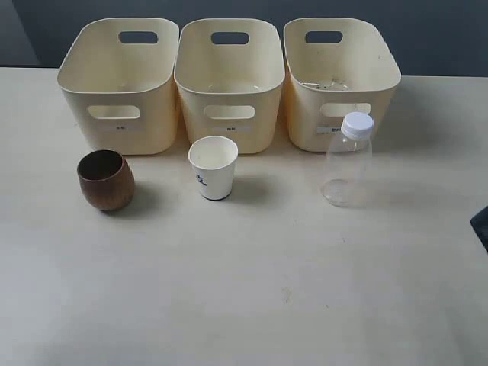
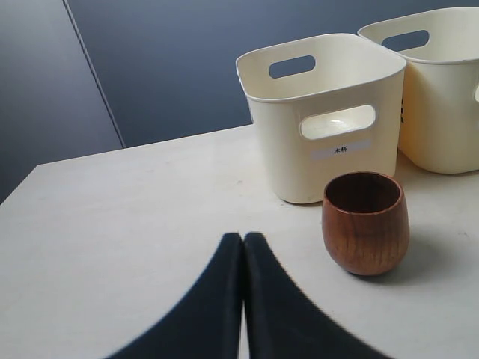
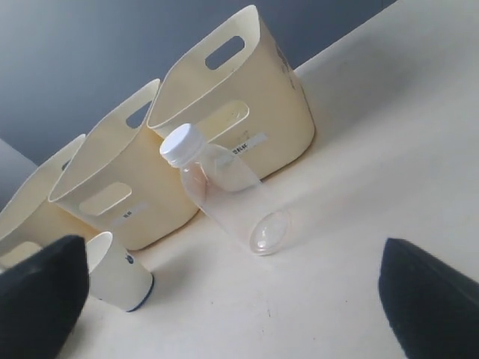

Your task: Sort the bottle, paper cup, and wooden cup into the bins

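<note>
Nothing sorted yet, all three items on the table (image 1: 244,305) in a row in front of the three bins (image 1: 229,84). Wooden cup (image 1: 105,179) sits upright before the left bin, paper cup (image 1: 214,167) upright before the middle bin, bottle (image 1: 348,160) upright with white cap on before the right bin. Each item apart from its bin, none touching. Bins look empty in the exterior view, though the right one shows faint marks on its floor I can't make out.

Step in hand, my read: the very start, first reach not begun. Left gripper (image 2: 243,243) has its black fingers pressed together, holding nothing, pointed just beside the wooden cup. Right gripper (image 3: 232,295) is spread wide, fingers at both frame edges, nothing between them, bottle ahead of it. Likely next move: right closes in around the bottle body, or left must open before taking the cup.

View differences: the exterior view shows neither gripper, only a dark bit at the right edge. Left wrist view shows a printed label on the left bin, too small to read elsewhere. Right wrist view shows the paper cup's blue base rim
</note>
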Controlling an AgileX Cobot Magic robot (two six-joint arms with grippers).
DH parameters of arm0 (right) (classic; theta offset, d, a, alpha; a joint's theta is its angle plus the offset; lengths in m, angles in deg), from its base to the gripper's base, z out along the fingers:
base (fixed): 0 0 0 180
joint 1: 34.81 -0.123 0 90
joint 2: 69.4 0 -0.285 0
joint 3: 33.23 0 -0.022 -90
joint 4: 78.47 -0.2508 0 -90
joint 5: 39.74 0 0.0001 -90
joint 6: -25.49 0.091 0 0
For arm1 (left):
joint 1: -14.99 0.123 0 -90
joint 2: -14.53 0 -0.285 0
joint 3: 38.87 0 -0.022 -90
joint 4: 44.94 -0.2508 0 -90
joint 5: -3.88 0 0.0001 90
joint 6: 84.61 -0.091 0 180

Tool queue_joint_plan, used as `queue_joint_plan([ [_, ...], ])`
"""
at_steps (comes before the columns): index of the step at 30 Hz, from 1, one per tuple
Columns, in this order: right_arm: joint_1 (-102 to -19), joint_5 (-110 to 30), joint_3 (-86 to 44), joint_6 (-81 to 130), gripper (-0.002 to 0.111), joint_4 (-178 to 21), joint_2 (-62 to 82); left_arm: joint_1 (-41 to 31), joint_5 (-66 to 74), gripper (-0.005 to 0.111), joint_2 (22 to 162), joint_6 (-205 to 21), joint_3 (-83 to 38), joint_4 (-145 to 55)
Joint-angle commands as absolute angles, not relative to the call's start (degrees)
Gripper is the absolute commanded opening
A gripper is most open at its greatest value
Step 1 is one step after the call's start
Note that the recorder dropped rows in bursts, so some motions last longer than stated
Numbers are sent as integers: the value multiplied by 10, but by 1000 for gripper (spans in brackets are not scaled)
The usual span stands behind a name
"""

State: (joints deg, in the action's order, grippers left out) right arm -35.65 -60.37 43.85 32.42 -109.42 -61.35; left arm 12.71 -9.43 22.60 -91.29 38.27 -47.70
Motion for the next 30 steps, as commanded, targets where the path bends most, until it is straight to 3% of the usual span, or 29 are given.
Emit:
queue_joint_plan([
  [1, -354, -612, 440, 179, 104, -1180, -616, 125, -94, 0, 223, -912, 383, -475],
  [7, -354, -612, 440, -26, 104, -1337, -616, 125, -94, 0, 223, -912, 383, -475],
  [15, -354, -624, 440, -50, 104, -1351, -616, 125, -94, 0, 223, -912, 383, -475],
  [22, -354, -634, 438, -216, 104, -1495, -616, 125, -94, 0, 223, -912, 383, -475],
  [30, -354, -569, 389, -255, 104, -1530, -589, 125, -94, 0, 223, -912, 383, -475],
])
